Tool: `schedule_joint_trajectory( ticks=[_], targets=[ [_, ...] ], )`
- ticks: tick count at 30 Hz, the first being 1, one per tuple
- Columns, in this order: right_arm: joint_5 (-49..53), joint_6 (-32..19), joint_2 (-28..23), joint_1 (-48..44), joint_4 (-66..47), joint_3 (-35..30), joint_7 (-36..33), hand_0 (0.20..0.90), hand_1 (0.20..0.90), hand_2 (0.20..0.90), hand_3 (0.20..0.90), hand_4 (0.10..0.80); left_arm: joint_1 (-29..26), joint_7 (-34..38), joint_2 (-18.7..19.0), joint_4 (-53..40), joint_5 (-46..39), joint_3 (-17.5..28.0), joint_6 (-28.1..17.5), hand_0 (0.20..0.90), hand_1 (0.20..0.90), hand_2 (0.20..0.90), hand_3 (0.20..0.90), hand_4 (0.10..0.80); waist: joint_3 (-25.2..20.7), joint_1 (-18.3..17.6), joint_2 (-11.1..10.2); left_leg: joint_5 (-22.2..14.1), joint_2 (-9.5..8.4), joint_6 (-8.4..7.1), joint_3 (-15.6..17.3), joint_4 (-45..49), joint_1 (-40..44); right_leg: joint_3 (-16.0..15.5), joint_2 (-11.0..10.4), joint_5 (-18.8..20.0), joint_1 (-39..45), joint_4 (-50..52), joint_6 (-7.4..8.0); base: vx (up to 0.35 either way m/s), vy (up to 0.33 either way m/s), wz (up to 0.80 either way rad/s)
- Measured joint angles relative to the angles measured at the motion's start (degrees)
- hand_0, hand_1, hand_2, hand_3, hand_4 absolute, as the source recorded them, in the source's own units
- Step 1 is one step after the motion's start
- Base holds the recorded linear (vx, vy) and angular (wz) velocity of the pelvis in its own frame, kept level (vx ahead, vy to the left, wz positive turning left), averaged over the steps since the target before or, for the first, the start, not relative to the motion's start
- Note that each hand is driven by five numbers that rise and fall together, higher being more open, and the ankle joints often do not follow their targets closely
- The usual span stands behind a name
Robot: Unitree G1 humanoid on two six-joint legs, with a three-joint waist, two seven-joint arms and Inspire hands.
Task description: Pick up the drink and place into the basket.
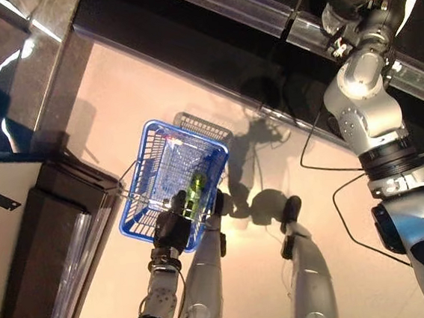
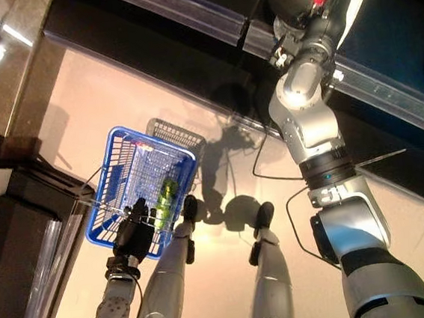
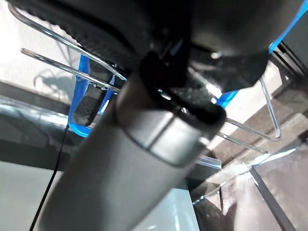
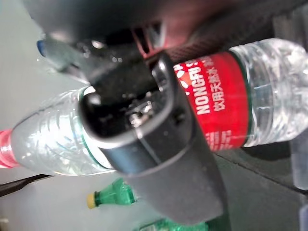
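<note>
A blue wire basket (image 1: 171,182) hangs at about eight o'clock in the head views, above a pale floor (image 1: 274,183). The left hand (image 1: 172,224) has its fingers curled round the basket's metal handles (image 3: 57,53) at the near rim, carrying it. A green bottle (image 1: 194,191) already lies inside, close to that hand.

At one o'clock the right arm stretches up to a dark shelf (image 2: 380,30). The right hand (image 4: 144,139) is wrapped round a clear water bottle with a red label (image 4: 216,103), held upright.

The step in hand appears to be the pick: the drink is gripped but far from the basket. Next, the arm likely needs to draw back from the shelf, swing down toward eight o'clock and open the fingers over the basket's open top, clear of the handles.

The right wrist view alone shows the grip on the label, plus a green bottle with a yellow cap (image 4: 113,196) beyond. The head views show only the bottle's label and lower part, but give the gap between drink and basket. The left wrist view confirms the handle grip.
</note>
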Motion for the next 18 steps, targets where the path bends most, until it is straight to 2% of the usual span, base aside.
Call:
schedule_joint_trajectory(
  ticks=[4,18],
  targets=[
    [-0.7,0.0,0.0,4.4,-5.7,0.0,2.2,0.300,0.300,0.300,0.200,0.100,1.0,0.0,0.2,-1.4,0.0,0.0,0.0,0.300,0.300,0.300,0.200,0.100,0.0,-0.3,0.0,0.2,0.01,0.03,0.2,-0.8,1.4,0.1,0.0,-0.1,1.0,-0.1,-0.20,0.000,0.000,0.00],
    [-2.4,0.2,1.4,19.0,-20.7,0.2,19.9,0.300,0.300,0.300,0.200,0.100,5.8,0.1,0.6,-7.7,1.9,0.0,0.1,0.300,0.300,0.300,0.200,0.100,0.1,-1.6,0.0,0.7,0.11,0.05,0.4,-5.0,10.3,-0.4,0.1,-0.5,9.2,-3.0,-0.04,0.003,0.000,0.00]
  ],
)
